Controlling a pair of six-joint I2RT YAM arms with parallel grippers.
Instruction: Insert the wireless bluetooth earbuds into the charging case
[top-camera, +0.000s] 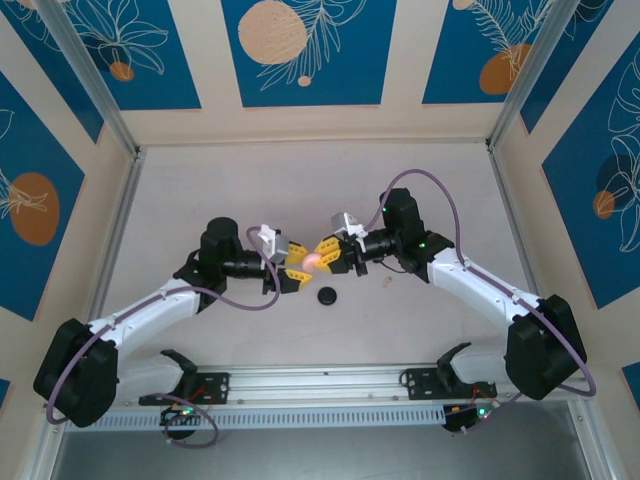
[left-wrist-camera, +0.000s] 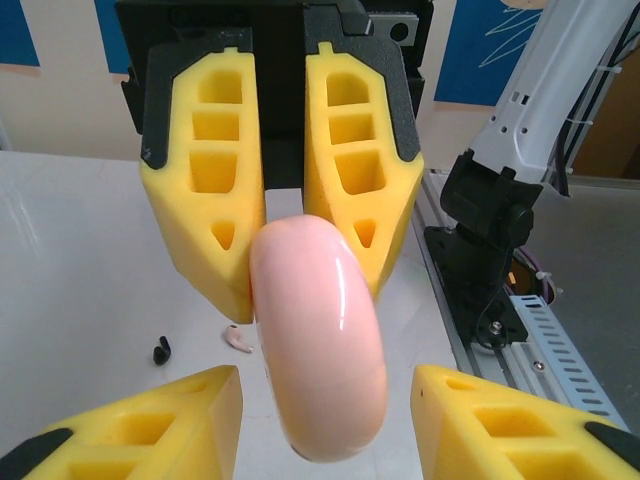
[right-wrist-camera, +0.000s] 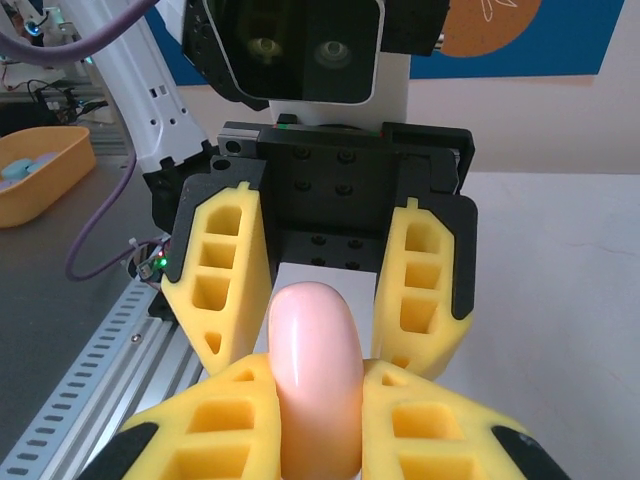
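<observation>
- The right gripper (top-camera: 328, 258) had its jaws closed on the pink round case (top-camera: 313, 260), pinching it edge-on by its flat faces above the middle of the bench (top-camera: 250, 190).
- The left gripper (top-camera: 296, 265) faced it nose to nose. Its jaws stood open to either side of the same case, and the left wrist view showed a gap between each yellow pad and the case.
- The case hung in the air between the two grippers, clear of the bench.
- Two small earbuds lay loose on the bench, outside the case: a dark earbud (left-wrist-camera: 160, 351) and, just beside it, a pale earbud (left-wrist-camera: 238, 340). Both sat apart from the jaws.
- A black round disc (top-camera: 327, 296) lay flat on the bench, a little nearer the arm bases than the held case and touched by nothing.
</observation>
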